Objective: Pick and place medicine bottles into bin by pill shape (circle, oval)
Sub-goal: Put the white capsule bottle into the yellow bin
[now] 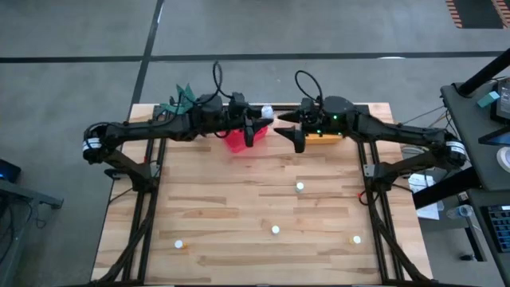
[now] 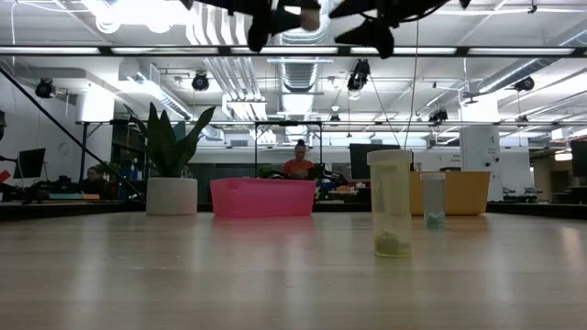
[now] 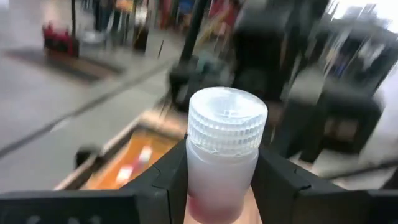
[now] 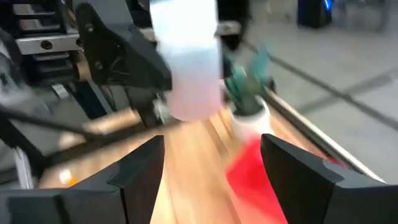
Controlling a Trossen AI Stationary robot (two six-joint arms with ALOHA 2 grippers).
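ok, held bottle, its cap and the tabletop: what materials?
Bottle in the left gripper: translucent, frosted-looking plastic, probably; pinkish contents show through its wall. Cap: clear-white ribbed plastic, slightly glossy. Tabletop: light wood planks with visible seams and grain, matte; possibly butcher-block or laminate.

Open industrial lab or workshop floor. Exposed ceiling ducts and strip lights overhead, grey concrete floor with painted lines around the wooden table. Far side: workbenches with monitors, a seated person, a white cabinet. Cluttered desk at right.
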